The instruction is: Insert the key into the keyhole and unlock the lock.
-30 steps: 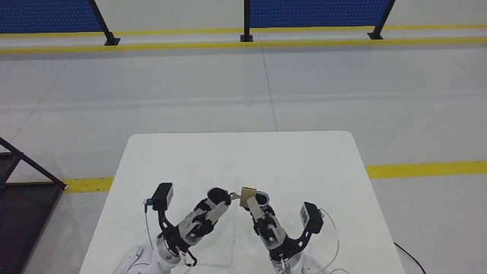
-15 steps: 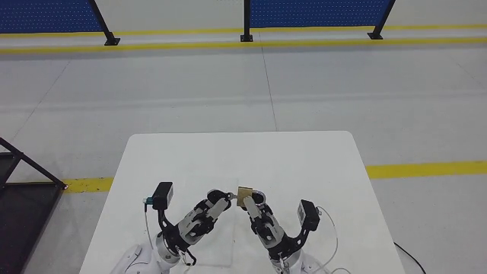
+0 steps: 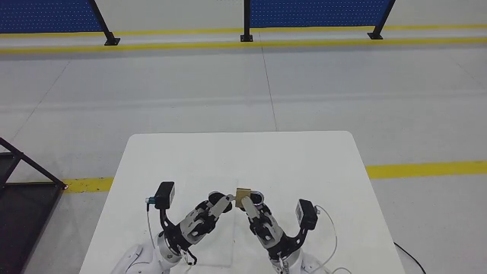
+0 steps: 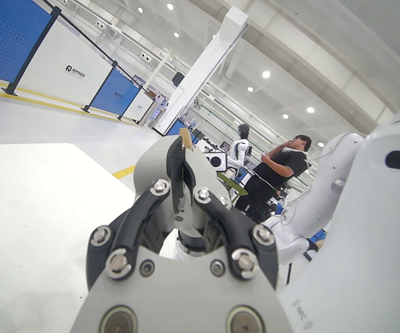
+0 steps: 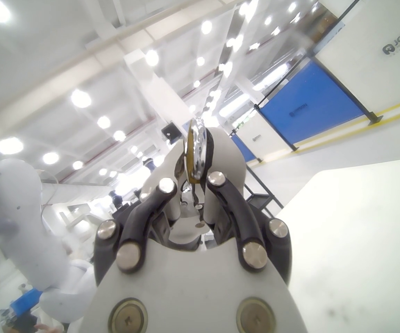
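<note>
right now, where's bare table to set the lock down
Bare: the far half of the table, out to its far edge, plus both side strips. Crowded: near middle, where left gripper, holding the key, and right gripper meet at the lock.

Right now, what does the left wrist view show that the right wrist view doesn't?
Left wrist view: the left hand shut on the key, with the brass lock body showing past the pads.
Right wrist view: the right hand shut on the lock, seen edge-on, with its shiny shackle in front of the brass body.
Both: the white table beneath the hand, and the blue and white barrier panels across the floor behind.
</note>
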